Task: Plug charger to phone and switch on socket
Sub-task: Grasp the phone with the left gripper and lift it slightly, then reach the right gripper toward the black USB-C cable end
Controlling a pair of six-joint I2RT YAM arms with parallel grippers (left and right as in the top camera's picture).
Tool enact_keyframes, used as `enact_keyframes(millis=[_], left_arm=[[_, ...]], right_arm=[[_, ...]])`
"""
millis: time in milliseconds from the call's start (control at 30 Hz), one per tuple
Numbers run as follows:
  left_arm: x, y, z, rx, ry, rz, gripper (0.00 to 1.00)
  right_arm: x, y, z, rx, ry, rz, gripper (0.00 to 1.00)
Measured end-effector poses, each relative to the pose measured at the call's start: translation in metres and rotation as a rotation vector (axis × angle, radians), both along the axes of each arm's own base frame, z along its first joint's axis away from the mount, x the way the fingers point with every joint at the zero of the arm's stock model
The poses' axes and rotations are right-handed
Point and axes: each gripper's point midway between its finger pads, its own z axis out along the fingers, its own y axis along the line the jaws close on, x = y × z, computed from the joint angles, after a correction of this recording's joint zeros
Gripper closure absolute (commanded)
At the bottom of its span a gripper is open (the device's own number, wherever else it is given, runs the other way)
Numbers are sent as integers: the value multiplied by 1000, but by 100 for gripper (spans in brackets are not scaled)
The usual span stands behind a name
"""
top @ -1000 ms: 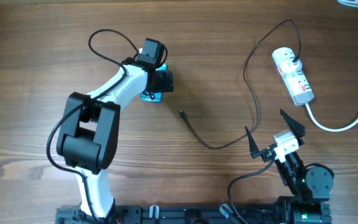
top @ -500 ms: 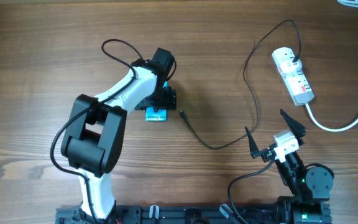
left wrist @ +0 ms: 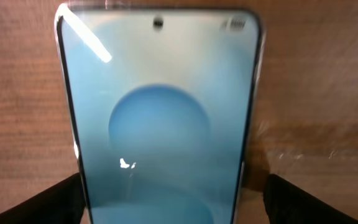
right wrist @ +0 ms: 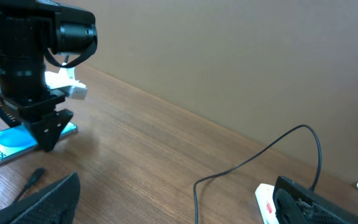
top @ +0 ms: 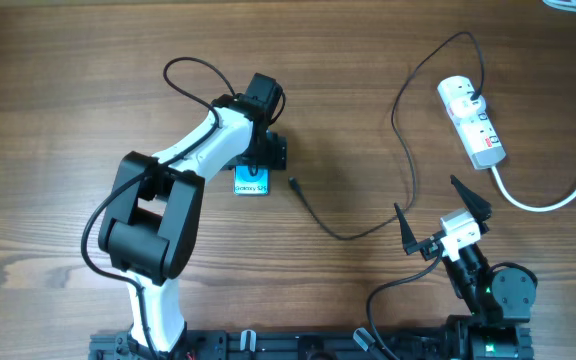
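Slim rectangular phone (top: 251,184) (left wrist: 160,112) with rounded corners, flat and screen-up on the wooden table (top: 58,80), directly beneath the left claw (top: 265,158) (left wrist: 166,208) (right wrist: 45,134). Screen bright teal fading to white, with a large blue oval at centre, a punch-hole camera dot at one short end and "Galaxy S25" lettering toward the opposite end. Long axis in line with the claw, running out between its fingers; punch-hole end pointing away from the claw in the left wrist view, only the lettered end showing from under the claw in the overhead view. Left claw spread, one dark finger (left wrist: 36,202) at each long edge of the phone, a sliver of table visible beside one edge; firm contact not to be told. Charger (top: 348,236): thin black cable, its small plug tip (top: 293,183) (right wrist: 36,176) on the table just beside the left claw and apart from the phone, looping away to the socket (top: 472,122) (right wrist: 266,198). Socket: oblong white strip with red switch marks, on a thick white cord (top: 548,207), well apart from the left claw and just beyond the right claw (top: 438,215) (right wrist: 179,205). Right claw spread wide, holding nothing.
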Motion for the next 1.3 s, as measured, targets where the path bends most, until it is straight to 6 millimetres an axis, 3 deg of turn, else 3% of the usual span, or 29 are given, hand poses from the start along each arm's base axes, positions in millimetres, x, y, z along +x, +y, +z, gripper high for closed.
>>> enact_keyframes(millis=[67,133,167,233,533,700,800,900,1000,1167,1300], left_arm=[[-5,1,0,5,19,0,2],[-4,0,0,-3,19,-1,6],[-4,-1,0,-8,19,-1,26],[-4,-1,0,-13,20,5,30],[0,-3,4,-73,18,40,30],[2,0,12,-277,76,115,30],[9,12,17,-374,95,177,29],[12,16,20,-428,103,204,29],[9,6,23,-462,117,190,29],[10,-27,26,-492,93,163,29],[-1,-53,20,-407,81,162,24]], right_arm=[[0,0,0,0,0,0,0],[0,0,0,0,0,0,0],[0,0,0,0,0,0,0],[0,0,0,0,0,0,0],[0,0,0,0,0,0,0],[0,0,0,0,0,0,0],[0,0,0,0,-2,0,0],[-4,8,17,-29,-88,51,0],[-19,29,34,-44,-172,194,0],[-21,38,21,63,-50,265,0],[-20,44,18,83,-18,309,0]])
